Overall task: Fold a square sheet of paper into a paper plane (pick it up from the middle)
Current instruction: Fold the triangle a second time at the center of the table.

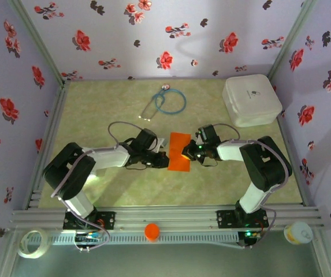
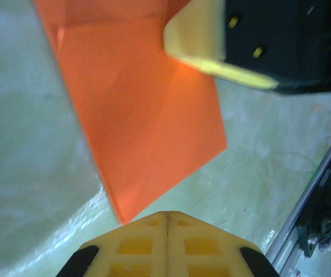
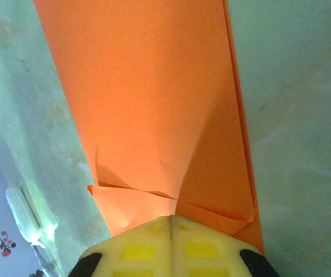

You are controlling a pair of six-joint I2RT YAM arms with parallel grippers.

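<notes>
The folded orange sheet of paper (image 1: 179, 151) lies mid-table. Left gripper (image 1: 160, 161): fingers together, tip just beside the sheet's near-left corner. Right gripper (image 1: 189, 153): fingers together, tip on its right edge.

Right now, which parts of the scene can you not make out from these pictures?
- Orange paper, left wrist view: far end cut off by the top edge and covered by the right claw.
- Right wrist view: paper's near edge hidden under the shut claw; pinched or only pressed, cannot tell.
- Top view: creases too small to read.
</notes>
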